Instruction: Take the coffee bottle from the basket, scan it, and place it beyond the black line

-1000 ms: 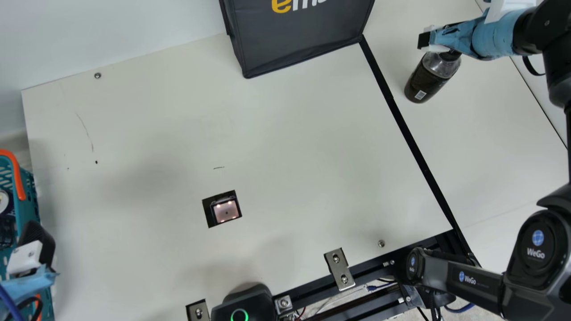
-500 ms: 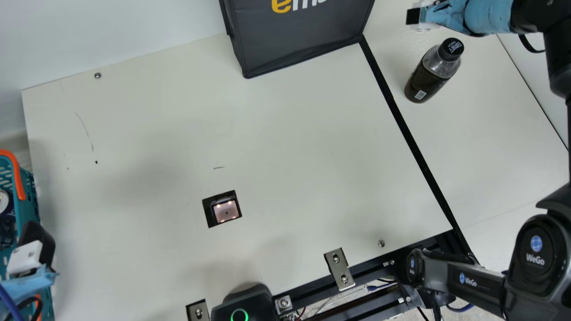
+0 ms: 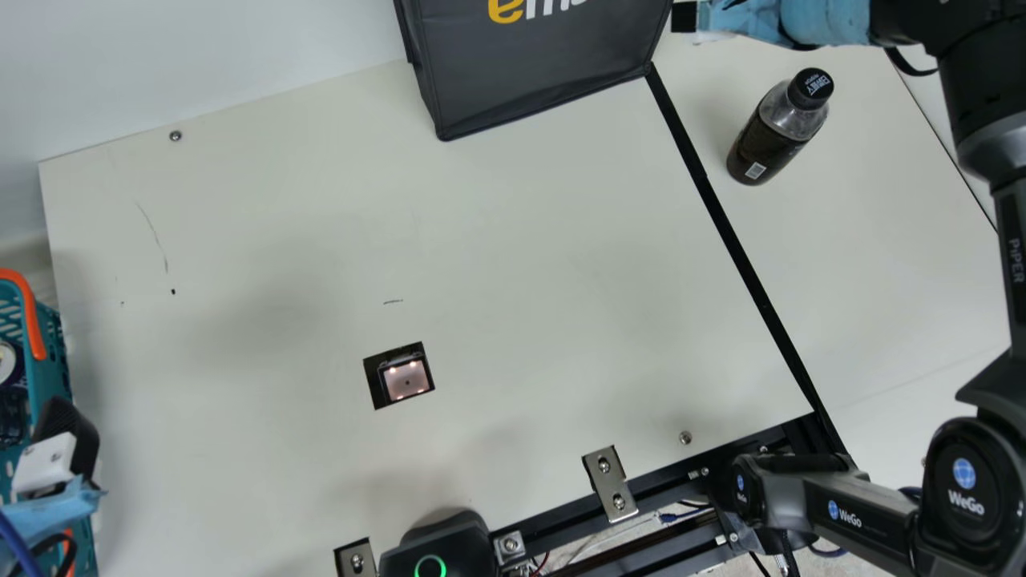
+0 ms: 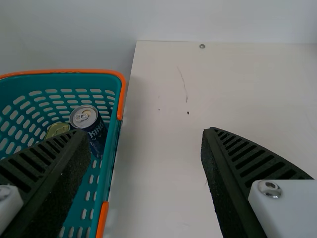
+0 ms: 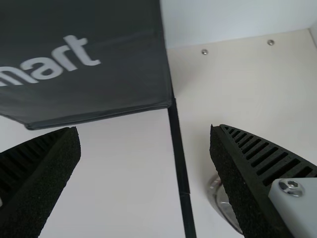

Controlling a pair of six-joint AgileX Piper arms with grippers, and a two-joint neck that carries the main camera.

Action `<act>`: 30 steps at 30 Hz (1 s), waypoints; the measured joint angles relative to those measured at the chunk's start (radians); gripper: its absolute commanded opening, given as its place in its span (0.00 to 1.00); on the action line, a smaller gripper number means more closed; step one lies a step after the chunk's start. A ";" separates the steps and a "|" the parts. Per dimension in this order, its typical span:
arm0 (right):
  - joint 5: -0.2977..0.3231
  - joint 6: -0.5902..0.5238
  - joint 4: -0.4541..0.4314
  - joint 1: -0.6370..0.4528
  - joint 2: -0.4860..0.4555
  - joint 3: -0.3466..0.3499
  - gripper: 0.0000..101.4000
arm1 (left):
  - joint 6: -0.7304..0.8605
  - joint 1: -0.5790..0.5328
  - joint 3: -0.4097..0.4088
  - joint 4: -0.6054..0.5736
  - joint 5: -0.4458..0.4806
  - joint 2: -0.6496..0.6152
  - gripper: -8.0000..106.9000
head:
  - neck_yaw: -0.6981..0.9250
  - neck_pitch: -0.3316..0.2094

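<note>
The right gripper [image 3: 684,17] has its jaws spread wide, with a broad gap between the ribbed pads [image 5: 233,183]. In the main view it hangs at the upper right, over the area by the side of the dark bag [image 3: 529,80]. The left gripper [image 3: 68,437] is at the lower left of that view, by the basket [image 3: 54,336]; its jaws are parted too, and in the left wrist view one finger [image 4: 54,163] cuts across the basket while the other is over the table [image 3: 521,200].

The coffee bottle [image 3: 773,132] stands upright on the table, black cap up, on the far side of the black line [image 3: 735,240] from the scanner window. It is near the right gripper but apart from it in the main view, and part of its rounded shoulder shows beside a finger in the right wrist view.

The bag, marked with yellow and white print, has a bottom corner at the black line's upper end. The scanner window [image 3: 406,378], a lit square, is set into the table. The teal basket has orange handles and holds a dark blue can [image 4: 91,124] and, just beside it, a greenish can [image 4: 58,129]. A black device [image 3: 457,541] with a green ring is at the table's near edge.
</note>
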 measured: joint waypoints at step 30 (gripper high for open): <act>-0.012 0.081 -0.077 0.231 -0.088 0.048 0.90 | 0.000 0.000 0.000 0.000 0.000 0.000 0.85 | 0.000 0.000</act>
